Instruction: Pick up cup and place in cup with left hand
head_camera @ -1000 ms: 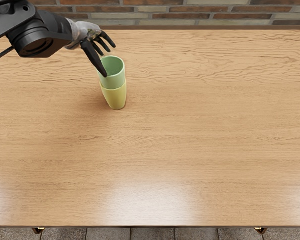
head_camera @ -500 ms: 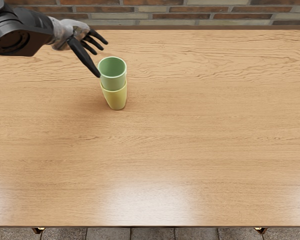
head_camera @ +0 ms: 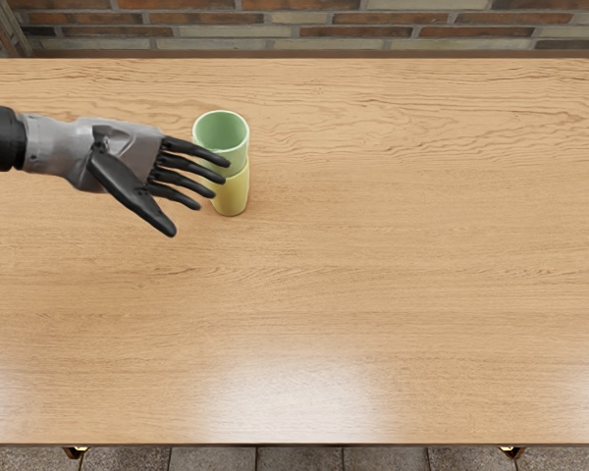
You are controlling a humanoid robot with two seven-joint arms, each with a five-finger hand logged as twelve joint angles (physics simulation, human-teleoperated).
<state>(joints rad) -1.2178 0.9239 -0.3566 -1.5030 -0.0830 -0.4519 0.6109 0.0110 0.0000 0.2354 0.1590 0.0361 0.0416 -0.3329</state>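
Green cup (head_camera: 221,131) seated upright inside yellow cup (head_camera: 232,192) on counter (head_camera: 373,275). Left hand (head_camera: 128,162) partly overlaps both in view; fingers (head_camera: 191,179) released, extended, grasping nothing.

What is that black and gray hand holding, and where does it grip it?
Nothing: the left hand is open, its fingers spread in front of the nested cups.

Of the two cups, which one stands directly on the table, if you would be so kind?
The yellow cup: its base is on the table, while the green cup sits nested in its top.
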